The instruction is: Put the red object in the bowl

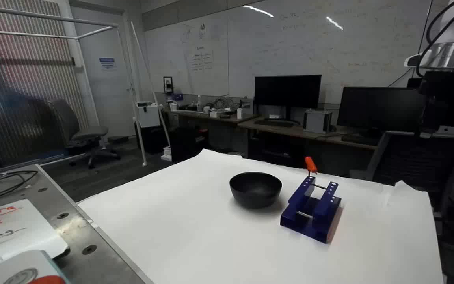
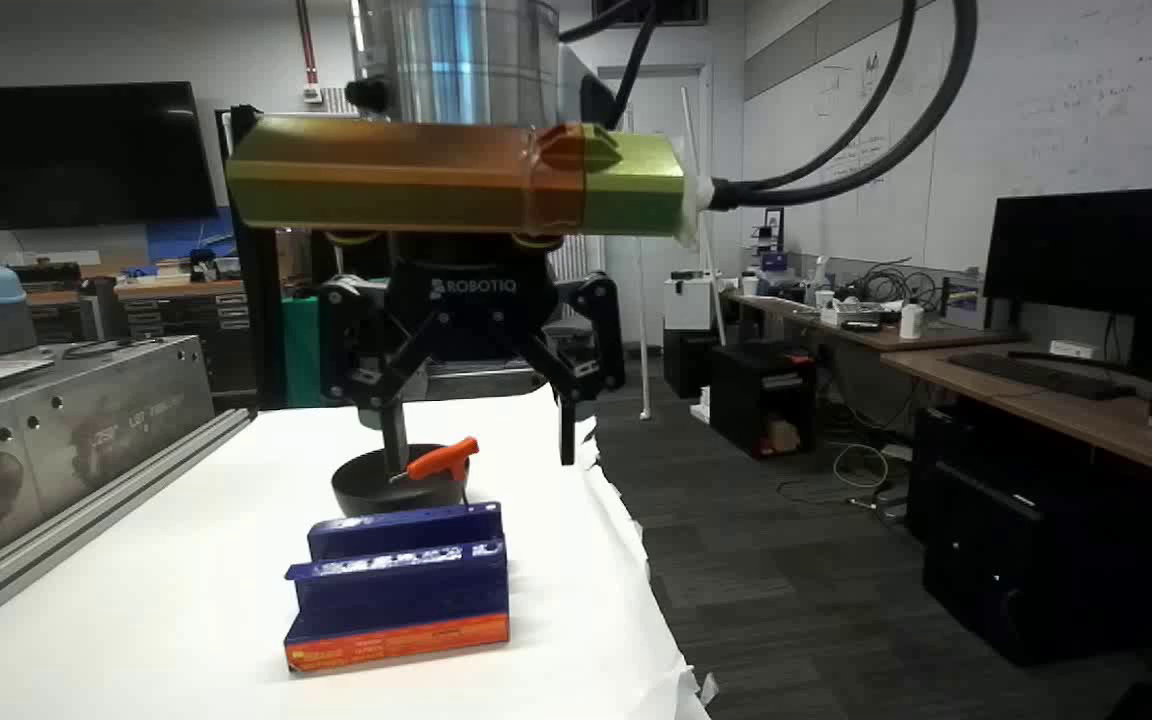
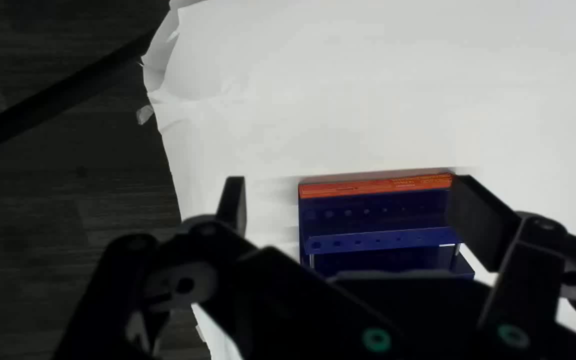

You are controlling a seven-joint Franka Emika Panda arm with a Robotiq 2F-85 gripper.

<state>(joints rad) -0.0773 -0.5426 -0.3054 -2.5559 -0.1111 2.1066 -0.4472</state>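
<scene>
The red object (image 1: pixel 311 165) is a slim red-orange handle standing tilted in the end of the dark blue rack. It also shows in an exterior view (image 2: pixel 443 460), overlapping the line of one finger. In the wrist view it is hidden. The black bowl (image 1: pixel 255 190) stands upright on the white table beside the rack. It is partly covered by the red object and a finger in an exterior view (image 2: pixel 361 488). My gripper (image 2: pixel 481 452) is open and empty, its fingers spread wide. In the wrist view the gripper (image 3: pixel 353 212) is above the rack.
The dark blue rack (image 1: pixel 309 215), with an orange label edge (image 3: pixel 375 184), stands on the white paper-covered table (image 1: pixel 179 221). A metal beam (image 1: pixel 89 244) runs along one table side. Desks with monitors (image 1: pixel 288 92) and a chair (image 1: pixel 420 169) stand behind.
</scene>
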